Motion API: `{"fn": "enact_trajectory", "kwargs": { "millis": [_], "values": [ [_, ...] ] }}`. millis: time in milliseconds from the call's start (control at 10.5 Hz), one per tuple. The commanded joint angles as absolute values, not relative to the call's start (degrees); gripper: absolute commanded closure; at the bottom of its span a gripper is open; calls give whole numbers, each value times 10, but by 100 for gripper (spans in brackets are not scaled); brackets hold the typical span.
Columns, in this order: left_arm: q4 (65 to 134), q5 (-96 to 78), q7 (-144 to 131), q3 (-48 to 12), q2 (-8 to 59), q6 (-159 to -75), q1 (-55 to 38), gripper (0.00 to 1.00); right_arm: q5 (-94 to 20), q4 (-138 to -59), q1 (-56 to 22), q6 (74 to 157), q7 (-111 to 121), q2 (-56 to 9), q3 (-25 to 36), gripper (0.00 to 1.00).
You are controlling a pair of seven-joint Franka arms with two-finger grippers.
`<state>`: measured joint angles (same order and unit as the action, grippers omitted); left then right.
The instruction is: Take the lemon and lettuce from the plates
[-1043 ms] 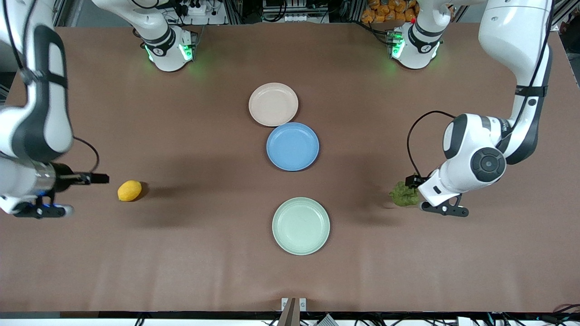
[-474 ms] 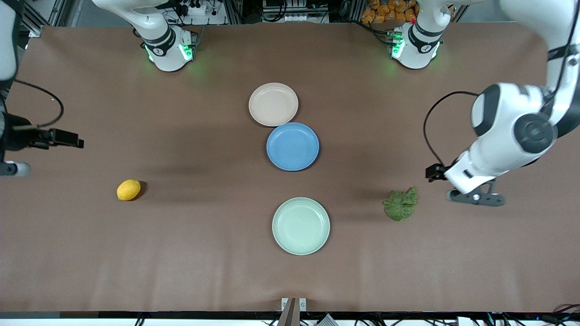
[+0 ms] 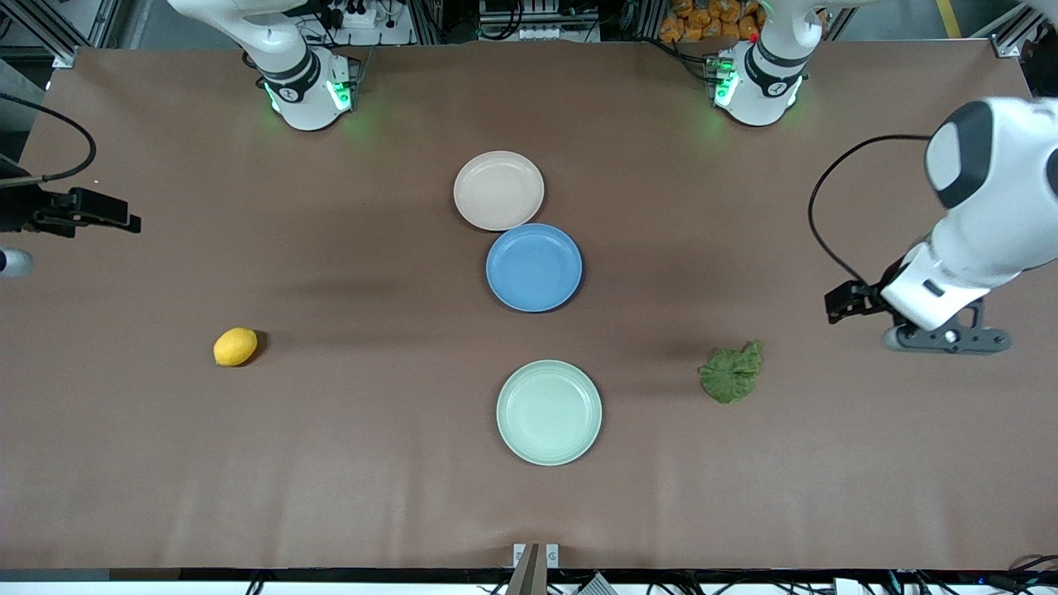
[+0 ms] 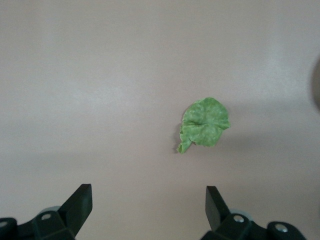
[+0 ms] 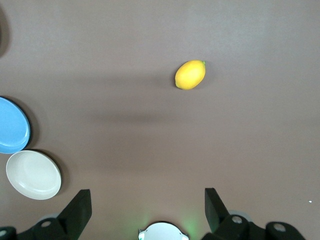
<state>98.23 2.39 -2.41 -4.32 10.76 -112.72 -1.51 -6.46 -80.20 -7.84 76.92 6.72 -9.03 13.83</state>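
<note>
The lemon (image 3: 235, 346) lies on the bare table toward the right arm's end, on no plate; it also shows in the right wrist view (image 5: 190, 74). The lettuce (image 3: 731, 373) lies on the bare table toward the left arm's end and shows in the left wrist view (image 4: 205, 123). The beige-pink plate (image 3: 498, 190) and the mint green plate (image 3: 549, 411) are empty. My left gripper (image 4: 148, 192) is open and empty, high over the table beside the lettuce (image 3: 946, 339). My right gripper (image 5: 148, 195) is open and empty, high over the table's edge, away from the lemon.
An empty blue plate (image 3: 534, 267) lies between the two task plates, touching the beige-pink one. The arm bases (image 3: 310, 83) (image 3: 756, 78) stand along the table's edge farthest from the front camera. The right wrist view shows the blue plate (image 5: 12, 125) and the beige-pink plate (image 5: 33, 175).
The left gripper has risen off the lettuce and drawn back toward its end of the table, leaving the leaf lying flat. The right gripper has lifted away from the lemon toward the table's edge.
</note>
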Motion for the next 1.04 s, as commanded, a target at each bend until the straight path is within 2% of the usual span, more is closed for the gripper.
{"fn": "enact_trajectory", "kwargs": {
  "millis": [0, 379, 569, 948],
  "values": [
    [991, 11, -4, -47, 42, -1066, -18, 0, -65, -822, -87, 756, 62, -69, 137, 0],
    [977, 10, -4, -49, -18, -958, -40, 0, -64, -822, -86, 781, 62, -75, 139, 0],
    [906, -2, -4, -51, -6, -883, -44, 0, -64, -827, -87, 800, 62, -75, 139, 0],
    [900, 1, 6, -49, -6, -880, -40, 0, -64, -827, -85, 800, 62, -75, 139, 0]
  ]
}}
